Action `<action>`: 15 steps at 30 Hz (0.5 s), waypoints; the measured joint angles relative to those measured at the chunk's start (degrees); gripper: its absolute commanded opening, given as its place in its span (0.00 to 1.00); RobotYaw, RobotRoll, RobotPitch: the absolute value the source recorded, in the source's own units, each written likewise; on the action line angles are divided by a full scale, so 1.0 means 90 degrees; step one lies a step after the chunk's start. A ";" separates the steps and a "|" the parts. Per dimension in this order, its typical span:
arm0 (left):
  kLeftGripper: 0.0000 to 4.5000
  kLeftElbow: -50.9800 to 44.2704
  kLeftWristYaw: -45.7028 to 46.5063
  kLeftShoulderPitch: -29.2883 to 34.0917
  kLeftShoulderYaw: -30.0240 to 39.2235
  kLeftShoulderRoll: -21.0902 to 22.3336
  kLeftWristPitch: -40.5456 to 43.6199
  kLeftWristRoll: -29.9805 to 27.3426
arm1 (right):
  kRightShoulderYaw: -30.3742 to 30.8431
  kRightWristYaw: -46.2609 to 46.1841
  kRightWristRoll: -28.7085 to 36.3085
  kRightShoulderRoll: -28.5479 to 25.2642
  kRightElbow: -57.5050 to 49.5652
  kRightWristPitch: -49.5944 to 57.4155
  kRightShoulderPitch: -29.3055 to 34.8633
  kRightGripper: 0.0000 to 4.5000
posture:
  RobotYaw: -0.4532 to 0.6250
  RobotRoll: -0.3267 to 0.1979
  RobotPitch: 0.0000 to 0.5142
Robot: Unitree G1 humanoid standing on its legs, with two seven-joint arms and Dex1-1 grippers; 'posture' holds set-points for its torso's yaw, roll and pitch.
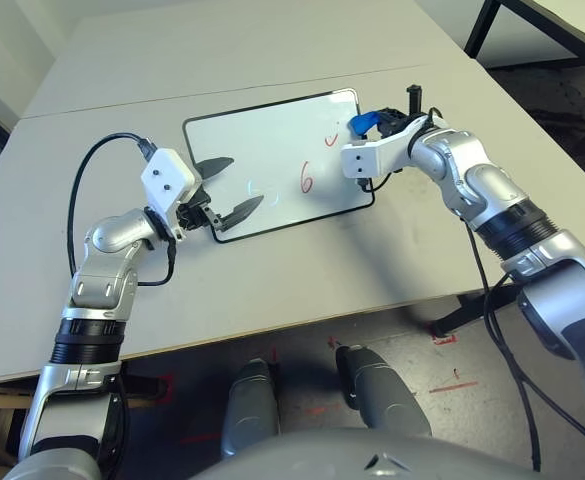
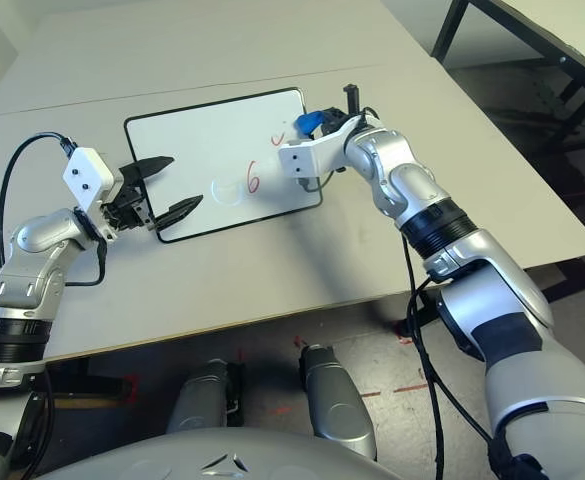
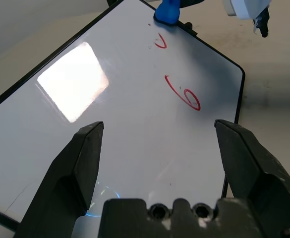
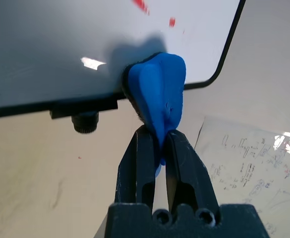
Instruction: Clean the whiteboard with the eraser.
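Pinching eraser (image 4: 159, 89) with right gripper (image 4: 156, 133) at board's (image 1: 272, 135) two o'clock edge; spreading left gripper (image 1: 248, 179) wide toward nine o'clock.

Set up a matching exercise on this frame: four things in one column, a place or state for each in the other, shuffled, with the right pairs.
Things
1. Eraser
2. Left claw
3. Red 6
4. Whiteboard

Places or states
A. lies on the table, framed in black
B. pinched at the board's edge, on the robot's right
C. open, above the board's left part
D. written on the board's surface, not wiped off

Right pairs
1-B
2-C
3-D
4-A
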 measured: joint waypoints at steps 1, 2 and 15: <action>1.00 0.0000 0.0000 0.0000 0.0000 0.0000 0.0000 0.0000 | 0.0006 0.0016 -0.0026 0.0049 -0.0057 0.0000 0.0022 0.03 | 0.22 0.62 0.26; 1.00 0.0000 0.0000 0.0000 0.0000 0.0000 0.0000 0.0000 | 0.0015 0.0035 -0.0045 0.0089 -0.0123 0.0000 0.0052 0.03 | 0.22 0.62 0.26; 1.00 -0.0001 -0.0001 0.0004 0.0000 0.0033 0.0057 -0.0001 | 0.0134 0.0375 -0.0403 0.0470 -0.0644 0.0016 0.0209 0.03 | 0.23 0.62 0.27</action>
